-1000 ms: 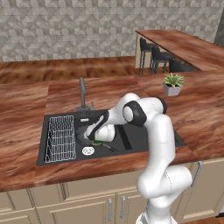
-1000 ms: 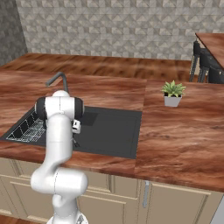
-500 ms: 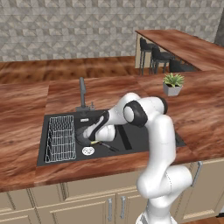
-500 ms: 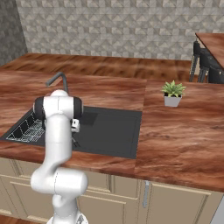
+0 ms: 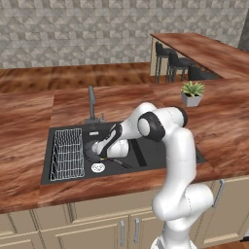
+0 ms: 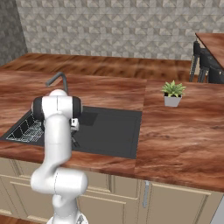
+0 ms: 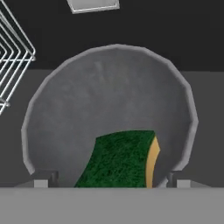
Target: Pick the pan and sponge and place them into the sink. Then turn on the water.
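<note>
- Wood-grain surface [image 5: 29, 112] surrounds the black sink [image 5: 160, 151], where the pan [image 7: 109, 100] already lies in the basin beside a wire rack [image 5: 67, 153].
- Pincer [image 7: 109, 183] hangs low over the pan, the sponge [image 7: 120, 159] between its tips, green face up; they are wide open and do not clamp it.
- Sponge placement appears done; next comes the faucet [image 5: 91, 102].

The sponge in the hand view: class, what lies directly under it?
The pan's grey inside lies beneath the sponge, which sits green face up between the gripper's fingertips. The sponge covers the pan floor below it and rests on it.
</note>
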